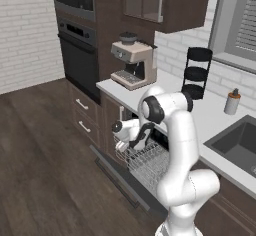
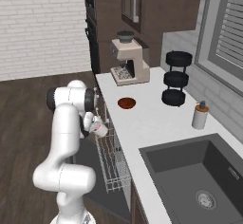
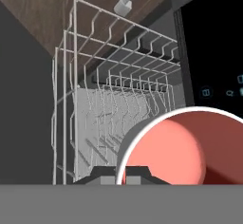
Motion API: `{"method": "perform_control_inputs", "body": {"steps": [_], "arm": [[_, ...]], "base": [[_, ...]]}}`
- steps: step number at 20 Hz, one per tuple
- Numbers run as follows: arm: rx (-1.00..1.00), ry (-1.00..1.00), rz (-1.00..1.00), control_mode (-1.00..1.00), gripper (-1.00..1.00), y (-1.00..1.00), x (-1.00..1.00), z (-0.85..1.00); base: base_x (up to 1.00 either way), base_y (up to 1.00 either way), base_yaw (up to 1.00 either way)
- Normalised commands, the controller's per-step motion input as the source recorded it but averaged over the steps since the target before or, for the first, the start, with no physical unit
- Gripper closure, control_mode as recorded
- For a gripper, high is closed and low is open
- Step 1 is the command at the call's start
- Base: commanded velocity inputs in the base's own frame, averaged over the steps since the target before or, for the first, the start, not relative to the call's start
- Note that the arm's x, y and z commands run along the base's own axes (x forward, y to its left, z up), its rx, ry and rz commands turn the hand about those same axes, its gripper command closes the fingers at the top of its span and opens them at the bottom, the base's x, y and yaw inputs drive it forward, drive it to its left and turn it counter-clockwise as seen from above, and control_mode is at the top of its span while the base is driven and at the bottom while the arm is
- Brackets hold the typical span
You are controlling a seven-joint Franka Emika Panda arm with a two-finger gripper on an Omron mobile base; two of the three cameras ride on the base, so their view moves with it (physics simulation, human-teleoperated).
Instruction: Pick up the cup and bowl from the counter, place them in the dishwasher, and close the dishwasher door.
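**Asker:** Kitchen first, left to right: what stood where?

**Describer:** Dark wood flooring lay at the left, then a black wall oven, then the counter running rightward with a coffee machine, a black three-tier rack, a soap bottle and a dark sink. Below the counter's near edge the dishwasher door lay folded down, and the wire rack was pulled out over it.

**Asker:** Where were the cup and the bowl?

**Describer:** The bowl sat on the counter in front of the coffee machine, well apart from the arm. The cup was off the counter, held over the rack, tipped so its pinkish-red inside faced the hand camera.

**Asker:** How would the cup handle?

**Describer:** It looked small, stiff and light, probably smooth and easily chipped. Its rim seemed the natural place to pinch.

**Asker:** And the gripper?

**Describer:** The gripper was closed nearly all the way, its fingers clamped on the cup's thin white wall at the rim
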Motion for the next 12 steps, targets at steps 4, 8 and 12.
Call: {"method": "perform_control_inputs", "body": {"steps": [4,8,12], "arm": [[0.00,0.02,0.00,-1.00,1.00,-0.08,0.41,-0.44],[0.00,0.06,0.00,-1.00,1.00,-0.04,0.38,-0.54],[0.01,0.05,0.00,-1.00,1.00,-0.01,0.41,-0.37]], "base": [[0.00,0.00,0.00],[0.00,0.00,0.00],[0.00,0.00,0.00]]}}
